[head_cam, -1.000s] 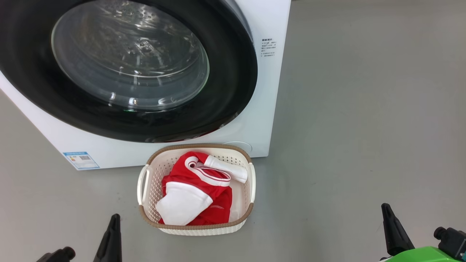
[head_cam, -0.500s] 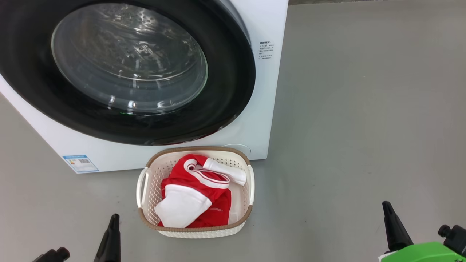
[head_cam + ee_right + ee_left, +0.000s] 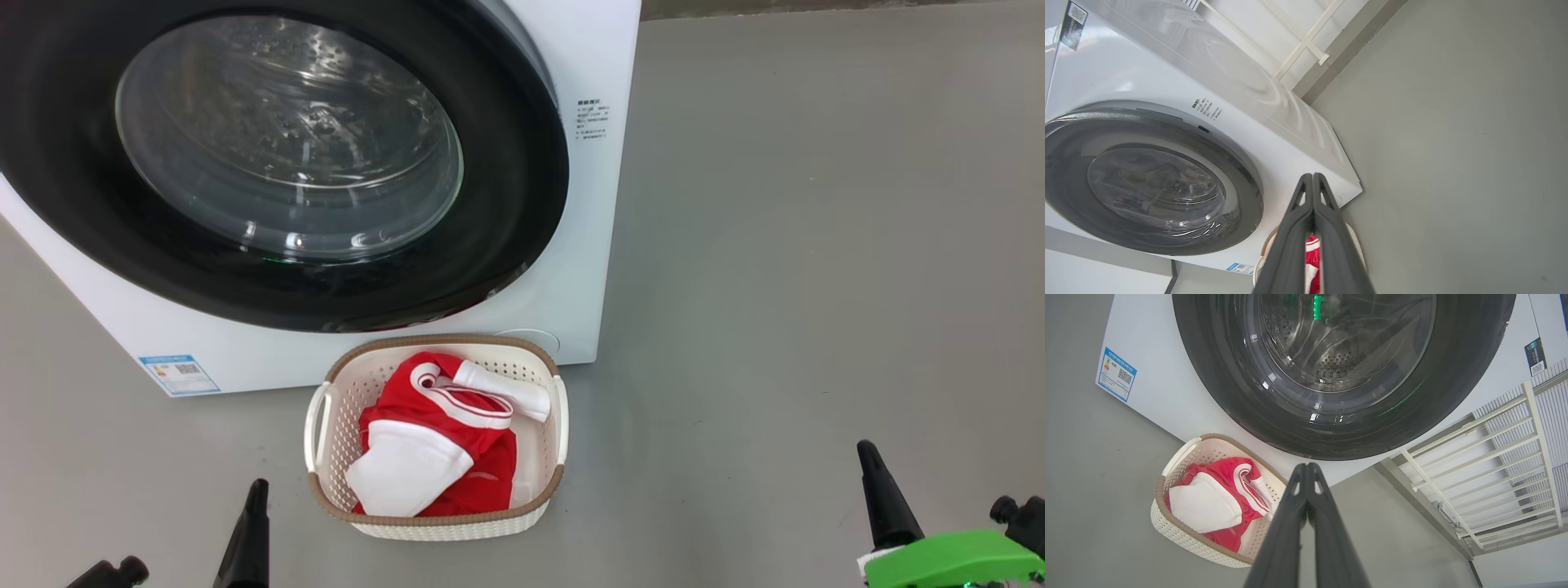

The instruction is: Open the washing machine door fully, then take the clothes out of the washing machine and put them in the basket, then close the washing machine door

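The door (image 3: 277, 155) looks shut on the washing machine (image 3: 584, 261), and the clothes (image 3: 441, 445) lie in the basket (image 3: 445, 340) on the floor (image 3: 816, 245) at its near side. Left fingers (image 3: 1288, 531) and right fingers (image 3: 1296, 232) are clenched, empty. The task seems finished.

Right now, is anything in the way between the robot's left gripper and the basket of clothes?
Nothing visible. Just bare grey floor lies between the shut left gripper and the basket, and the clothes lie inside it.
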Robot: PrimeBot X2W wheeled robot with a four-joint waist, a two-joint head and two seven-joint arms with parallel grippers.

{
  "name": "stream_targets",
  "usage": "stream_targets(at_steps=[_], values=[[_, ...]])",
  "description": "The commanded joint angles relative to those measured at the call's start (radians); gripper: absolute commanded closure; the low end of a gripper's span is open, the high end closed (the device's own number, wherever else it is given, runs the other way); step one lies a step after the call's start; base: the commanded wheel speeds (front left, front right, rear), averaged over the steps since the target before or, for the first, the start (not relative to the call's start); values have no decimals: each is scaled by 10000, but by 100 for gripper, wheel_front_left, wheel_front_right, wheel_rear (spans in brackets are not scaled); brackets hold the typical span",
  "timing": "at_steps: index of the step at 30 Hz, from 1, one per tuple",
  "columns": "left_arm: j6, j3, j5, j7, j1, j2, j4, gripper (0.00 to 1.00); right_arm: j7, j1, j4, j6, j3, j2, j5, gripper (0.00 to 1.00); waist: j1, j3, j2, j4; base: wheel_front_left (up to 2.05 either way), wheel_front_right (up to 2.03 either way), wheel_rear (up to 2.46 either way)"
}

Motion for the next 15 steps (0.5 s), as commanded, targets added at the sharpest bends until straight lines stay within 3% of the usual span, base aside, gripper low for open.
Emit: stream_targets(at_steps=[1, 15], values=[[-35, 208, -340, 65, -446, 191, -219, 100, 64, -498, -292, -5, 50, -198, 304, 100, -1, -16, -1, -8, 0, 0, 0], [-42, 263, -1796, 440, -566, 213, -205, 100, 452, -713, -329, -6, 20, -216, 1608, 100, -1, -121, -1, -60, 0, 0, 0]])
